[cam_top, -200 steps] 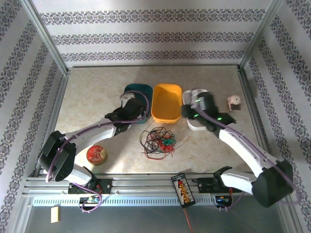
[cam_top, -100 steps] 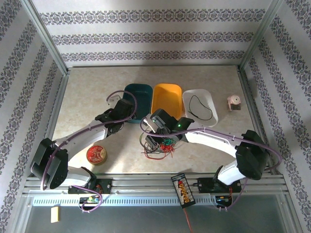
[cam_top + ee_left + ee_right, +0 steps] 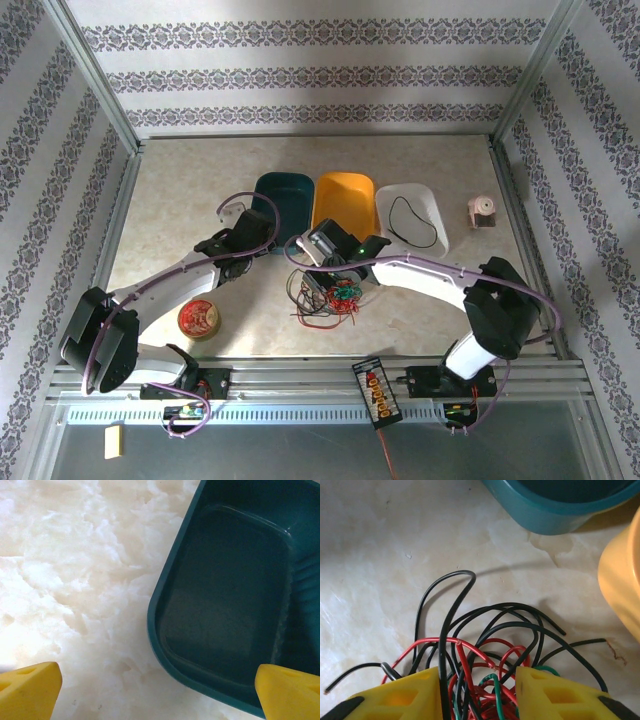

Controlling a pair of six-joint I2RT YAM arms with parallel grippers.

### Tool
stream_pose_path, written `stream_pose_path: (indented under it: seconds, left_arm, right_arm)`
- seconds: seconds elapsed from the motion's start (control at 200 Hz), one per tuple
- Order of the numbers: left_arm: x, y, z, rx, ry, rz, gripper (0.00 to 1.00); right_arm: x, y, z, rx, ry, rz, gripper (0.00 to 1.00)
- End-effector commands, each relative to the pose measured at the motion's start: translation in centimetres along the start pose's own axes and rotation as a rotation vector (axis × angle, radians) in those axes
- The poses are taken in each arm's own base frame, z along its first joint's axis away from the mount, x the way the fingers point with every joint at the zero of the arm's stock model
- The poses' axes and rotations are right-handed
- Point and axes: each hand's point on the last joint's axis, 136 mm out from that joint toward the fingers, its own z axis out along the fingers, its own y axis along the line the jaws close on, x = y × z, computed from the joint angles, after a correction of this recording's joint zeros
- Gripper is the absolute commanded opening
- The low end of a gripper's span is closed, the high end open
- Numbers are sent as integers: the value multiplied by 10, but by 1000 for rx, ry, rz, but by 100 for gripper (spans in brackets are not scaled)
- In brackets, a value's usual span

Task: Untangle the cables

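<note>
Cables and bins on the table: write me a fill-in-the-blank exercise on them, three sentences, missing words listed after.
1. The right gripper has its yellow fingers either side of the tangle of cables, which mixes black, red and ____ wires.
2. The single cable lying in the white bin is ____.
3. The left gripper, fingers open, hangs over a corner of the teal bin, which stands to the ____ of the orange bin.
Missing words: green; black; left.
</note>
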Motion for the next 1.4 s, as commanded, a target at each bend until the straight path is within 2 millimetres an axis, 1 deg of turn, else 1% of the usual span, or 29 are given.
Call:
stream_pose_path:
  seconds: [0.0,0.025,0.06,0.135,0.2,0.27,0.34,0.405,0.455,0.59,0.73,0.825,0.94,0.945,0.96,1.05,1.085,1.165,1.22,1.32,1.394]
  left_arm:
    - [-2,-3,-4,25,-2,8,99]
    - [-3,-8,-4,50,-2,16,99]
    - [-2,-17,-4,101,5,29,99]
    - [2,-44,-8,255,20,59,99]
    - [4,-73,-19,434,21,82,99]
    - [8,-96,-31,586,28,107,99]
    - [16,-109,-38,662,66,161,99]
    - [30,-118,-42,714,128,229,99]
    - [43,-126,-47,769,180,269,99]
    - [75,-143,-60,898,291,348,99]
    - [93,-155,-60,930,337,405,99]
    - [98,-162,-56,914,342,447,99]
    - [97,-163,-49,888,328,465,99]
    - [97,-163,-48,887,327,466,99]
    - [96,-164,-48,885,325,467,99]
    - [93,-160,-39,831,309,456,99]
    - [91,-158,-34,802,302,447,99]
    - [85,-156,-30,766,279,419,99]
    - [79,-157,-31,759,258,397,99]
    - [64,-155,-31,723,206,347,99]
    - [50,-146,-25,636,163,288,99]
  right_arm:
    - [-13,-2,-1,5,-35,13,7]
    - [-16,-3,-4,15,-47,16,0]
    - [-20,-5,-9,20,-65,20,0]
    - [-35,-10,-30,23,-132,42,0]
    - [-48,-22,-51,32,-194,92,0]
    - [-61,-34,-78,25,-273,151,0]
    - [-72,-43,-103,-12,-351,213,0]
    - [-78,-49,-118,-38,-394,252,0]
    - [-80,-53,-126,-36,-408,266,0]
    - [-84,-64,-149,6,-473,298,0]
    - [-95,-73,-183,76,-594,321,0]
    - [-102,-79,-213,124,-681,317,0]
    - [-113,-84,-257,195,-788,283,0]
    - [-114,-85,-261,205,-796,283,0]
    - [-114,-86,-264,212,-802,281,0]
    - [-118,-99,-299,291,-875,290,0]
    - [-117,-105,-309,322,-891,302,0]
    - [-111,-129,-320,406,-894,357,0]
    - [-103,-150,-319,459,-880,415,0]
    - [-84,-187,-305,500,-844,540,0]
    - [-69,-212,-288,497,-823,627,0]
